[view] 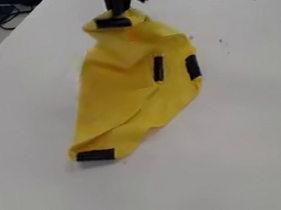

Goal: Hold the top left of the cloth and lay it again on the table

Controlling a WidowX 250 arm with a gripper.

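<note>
Cloth (117,90) wrinkled, lopsided, black-striped; end effector (118,12) at top edge.

The black gripper (118,12) hung at the top end of the creased yellow cloth (116,85), marked with black strips (96,155), at the white table (243,135).

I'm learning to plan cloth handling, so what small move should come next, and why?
Probably secure a hold on the yellow cloth at its top end before any lift: the gripper is right at that end, by a black strip, where the fabric bunches.
</note>
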